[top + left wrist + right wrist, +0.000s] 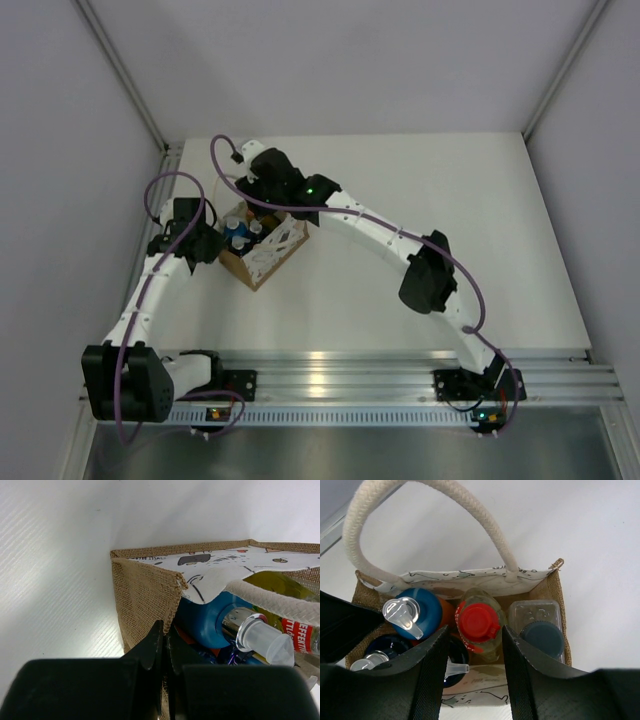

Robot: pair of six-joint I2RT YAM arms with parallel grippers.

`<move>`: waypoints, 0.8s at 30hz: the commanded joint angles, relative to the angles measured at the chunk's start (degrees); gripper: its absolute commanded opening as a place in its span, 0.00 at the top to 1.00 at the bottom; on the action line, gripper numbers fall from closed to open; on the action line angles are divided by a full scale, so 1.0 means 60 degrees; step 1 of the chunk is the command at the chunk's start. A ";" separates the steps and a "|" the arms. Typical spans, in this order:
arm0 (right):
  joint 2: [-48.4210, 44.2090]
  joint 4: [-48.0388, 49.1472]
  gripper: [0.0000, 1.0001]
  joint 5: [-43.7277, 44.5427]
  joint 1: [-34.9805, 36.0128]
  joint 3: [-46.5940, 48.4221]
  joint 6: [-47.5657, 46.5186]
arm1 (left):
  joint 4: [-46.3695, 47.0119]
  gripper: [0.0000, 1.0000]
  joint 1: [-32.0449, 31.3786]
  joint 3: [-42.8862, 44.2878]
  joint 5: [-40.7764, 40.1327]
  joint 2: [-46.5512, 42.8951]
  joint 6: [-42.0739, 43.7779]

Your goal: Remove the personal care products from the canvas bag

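The tan canvas bag [262, 250] stands on the white table at the left. My left gripper [167, 635] is shut on the bag's burlap side wall [145, 595] at its rim. My right gripper [476, 640] is open above the bag, its jaws on either side of the yellow bottle with the red cap [477, 622]. Inside, an orange-and-blue bottle with a pale cap [417, 612] stands to its left, another [385, 652] lies partly under my finger, and the flat whitish bottle with a dark round cap [542, 635] stands at the right.
A white cord handle [435, 490] arches over the far side of the bag. Grey walls [70, 150] and metal posts [125, 75] close in the table at left and right. The aluminium rail [340, 375] runs along the near edge.
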 commanded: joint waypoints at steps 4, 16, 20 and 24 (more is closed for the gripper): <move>0.0213 0.0752 0.59 -0.0004 -0.0213 0.0494 -0.0261 | 0.0084 1.00 0.0052 -0.0110 -0.0098 0.0196 0.0251; 0.0315 0.0884 0.62 -0.0253 -0.0286 0.0406 -0.0203 | 0.0084 1.00 0.0052 -0.0140 -0.0142 0.0108 0.0295; 0.0359 0.0971 0.63 -0.0399 -0.0315 0.0406 -0.0232 | 0.0084 1.00 0.0052 -0.0095 -0.0127 0.0167 0.0295; 0.0432 0.0972 0.64 -0.0473 -0.0330 0.0391 -0.0188 | 0.0084 1.00 0.0052 -0.0081 -0.0127 0.0181 0.0339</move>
